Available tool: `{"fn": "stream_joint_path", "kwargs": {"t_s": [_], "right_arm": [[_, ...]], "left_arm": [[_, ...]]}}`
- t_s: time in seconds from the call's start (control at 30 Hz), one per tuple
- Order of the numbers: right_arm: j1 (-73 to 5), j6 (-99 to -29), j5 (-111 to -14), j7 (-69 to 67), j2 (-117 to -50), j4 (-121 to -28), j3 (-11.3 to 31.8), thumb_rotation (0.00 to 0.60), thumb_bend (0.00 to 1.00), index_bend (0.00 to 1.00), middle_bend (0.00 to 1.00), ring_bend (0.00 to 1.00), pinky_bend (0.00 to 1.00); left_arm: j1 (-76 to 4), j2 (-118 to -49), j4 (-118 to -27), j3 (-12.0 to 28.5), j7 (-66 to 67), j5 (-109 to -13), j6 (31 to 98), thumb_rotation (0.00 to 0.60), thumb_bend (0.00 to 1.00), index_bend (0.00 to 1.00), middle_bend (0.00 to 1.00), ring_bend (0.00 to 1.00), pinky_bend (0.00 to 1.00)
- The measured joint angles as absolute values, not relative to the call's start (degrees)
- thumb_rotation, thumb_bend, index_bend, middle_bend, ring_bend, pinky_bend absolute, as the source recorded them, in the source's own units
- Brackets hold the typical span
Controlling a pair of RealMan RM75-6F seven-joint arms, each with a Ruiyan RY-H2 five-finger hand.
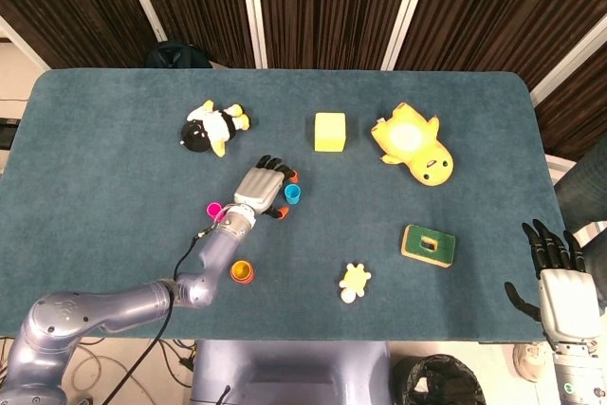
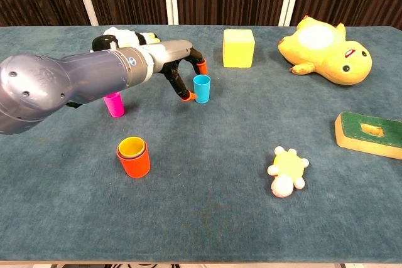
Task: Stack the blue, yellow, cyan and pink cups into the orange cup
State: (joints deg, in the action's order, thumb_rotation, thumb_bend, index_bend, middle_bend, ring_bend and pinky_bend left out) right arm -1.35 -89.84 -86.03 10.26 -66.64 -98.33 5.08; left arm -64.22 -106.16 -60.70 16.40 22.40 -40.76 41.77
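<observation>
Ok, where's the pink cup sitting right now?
The pink cup stands upright on the table's left half, partly hidden behind the left arm in the chest view, left of the cyan cup and beyond the orange cup.

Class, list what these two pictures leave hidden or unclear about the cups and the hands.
- Blue cup: unseen in either view; only a yellow cup shows inside the orange cup.
- Pink cup: top hidden by the left arm, chest view.
- Left hand: contact with the cyan cup unclear.
- Right hand: absent from chest view.
</observation>
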Motion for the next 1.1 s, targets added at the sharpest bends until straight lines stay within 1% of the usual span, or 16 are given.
{"fn": "stream_joint_path", "kwargs": {"t_s": [0.4,0.53,0.9,1.1], "right_arm": [[-1.38,-89.61,-85.84,10.27,-66.66,-98.24,5.00,0.600,0.32,0.05,0.07,0.14,0.06],[-1.45,-89.51,-85.67,10.28,-66.68,-98.22,5.11,0.600,0.32,0.05,0.07,0.14,0.06],[-1.35,-89.72,-85.63,10.01,-66.50,-98.27,5.17,0.600,0.32,0.05,0.07,0.14,0.06],[-1.28,-89.86,-85.58,9.86,-66.43,-98.27,5.23,0.600,0.32,0.05,0.07,0.14,0.06]], "left_arm": [[-66.07,-108.77,-56.63,17.08,24.32,-39.44,41.35,0.600,0.29,0.36,0.25,0.08,0.05],[-66.50,-109.59,-55.50,17.29,24.68,-38.87,40.75,0.600,0.30,0.40,0.27,0.08,0.05],[-66.75,-110.15,-55.32,17.52,24.96,-39.38,40.81,0.600,0.33,0.45,0.31,0.08,0.05],[-66.67,-110.08,-55.31,17.54,25.51,-39.32,41.29,0.600,0.35,0.45,0.32,0.08,0.05]]}}
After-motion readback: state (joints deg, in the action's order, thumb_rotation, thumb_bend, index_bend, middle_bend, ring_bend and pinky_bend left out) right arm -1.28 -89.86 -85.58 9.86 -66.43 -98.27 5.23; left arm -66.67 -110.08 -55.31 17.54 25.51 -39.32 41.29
